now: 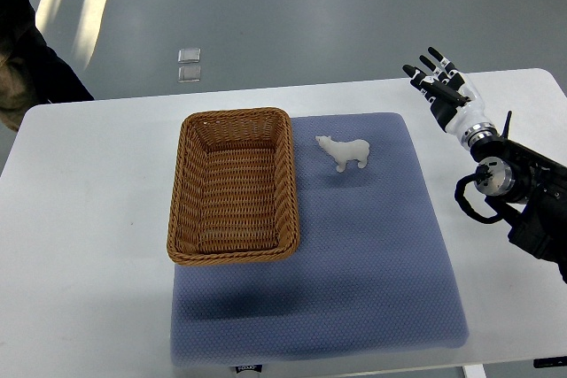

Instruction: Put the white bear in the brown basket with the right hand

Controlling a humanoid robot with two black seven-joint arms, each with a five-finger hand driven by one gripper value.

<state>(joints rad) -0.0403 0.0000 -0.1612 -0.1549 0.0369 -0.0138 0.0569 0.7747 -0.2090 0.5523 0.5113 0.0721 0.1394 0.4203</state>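
Progress: not started | white bear point(344, 152) standing on blue mat point(372, 254), just beside brown basket point(233, 185), which holds nothing | right robot hand point(437, 82) fingers spread, nothing held, near desk point(89, 219) far-right edge, well apart from bear | left: reach, grasp, lift, drop in basket

R arm enters from picture's right edge, lower-right, runs up and left. Black forearm housing w/ cables looped at the joint, then silver wrist ring, then white-and-black right hand point(440, 86). Hand raised, at far end of the arm, palm side hard to tell. Fingers point(434, 57) spread and extended, dark tips fanned up-left, holding nothing. Thumb lies across just below the fingers, pointing toward the wrist side. Wrist roughly in line w/ forearm. L arm not seen.
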